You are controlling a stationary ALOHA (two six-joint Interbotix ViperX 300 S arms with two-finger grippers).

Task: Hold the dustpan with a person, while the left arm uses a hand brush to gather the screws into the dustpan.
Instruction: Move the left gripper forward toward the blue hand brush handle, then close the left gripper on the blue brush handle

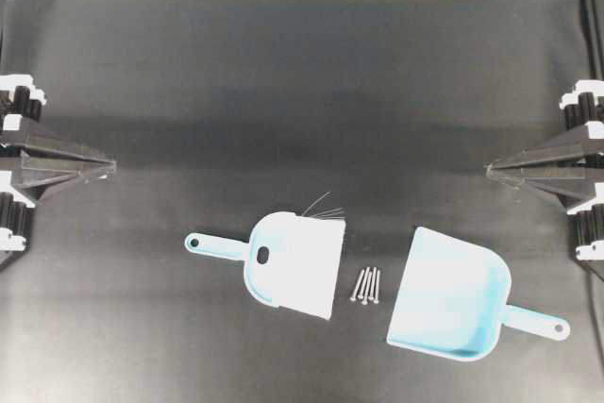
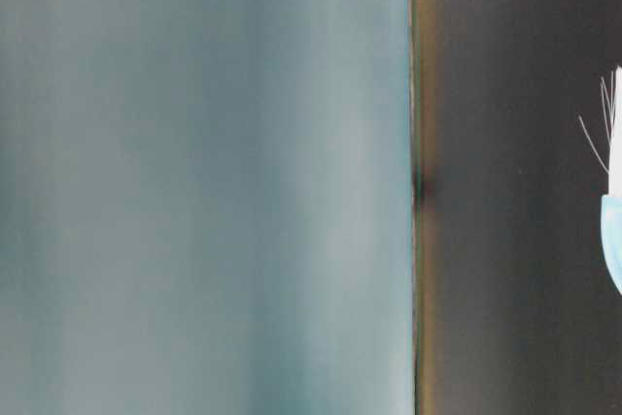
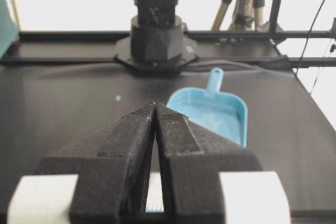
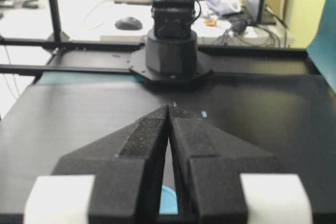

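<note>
Fingertips of your left gripper (image 1: 111, 167) and right gripper (image 1: 491, 171) meet, pinched on nothing. Screws (image 1: 367, 284) are your landmark: hand brush (image 1: 283, 262) lies just left of them, dustpan (image 1: 451, 295) just right, both flat on the black table (image 1: 283, 73).

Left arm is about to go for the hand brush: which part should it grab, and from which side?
Best bet is the thin handle of the hand brush, which sticks out toward the left gripper. Come down from above, fingers across its narrow width. The rounded head looks too broad, and the bristles face the screws and dustpan.
</note>
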